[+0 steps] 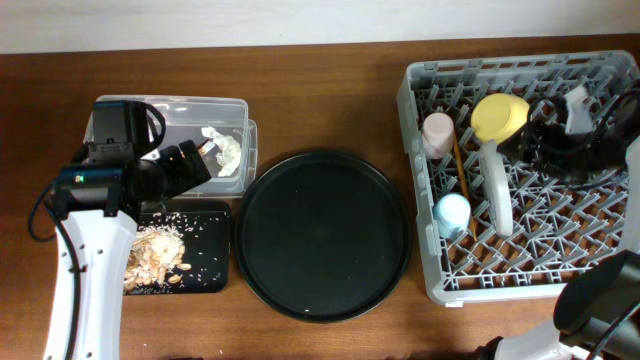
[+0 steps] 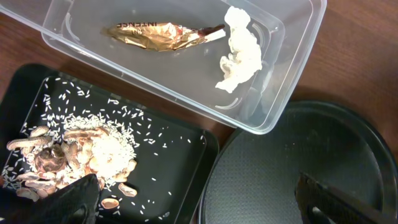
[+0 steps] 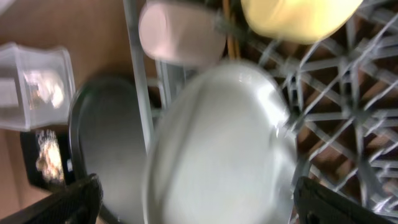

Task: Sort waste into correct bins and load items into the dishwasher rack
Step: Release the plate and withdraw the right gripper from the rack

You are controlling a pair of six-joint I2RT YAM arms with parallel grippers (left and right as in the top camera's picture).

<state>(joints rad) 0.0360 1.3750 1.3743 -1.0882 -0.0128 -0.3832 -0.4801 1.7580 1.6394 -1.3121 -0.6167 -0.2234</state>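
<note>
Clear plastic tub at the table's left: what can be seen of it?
The clear plastic rectangular tub is see-through, with rounded corners and a lipped rim, lidless and upright on the brown wooden table. Inside lie a shiny gold-brown wrapper and a crumpled white tissue, both on its floor. One long side runs beside the shallow black rectangular tray.

Seemingly wooden table [image 1: 320, 100] bears tub [image 1: 238, 108], black tray [image 1: 210, 255], round tray [image 1: 320, 235], rack [image 1: 500, 65].

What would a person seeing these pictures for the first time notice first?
The big grey dishwasher rack on the right, holding a yellow bowl and a pale plate on edge. Then the round black tray in the middle, and the gold wrapper in the clear tub at left.
</note>
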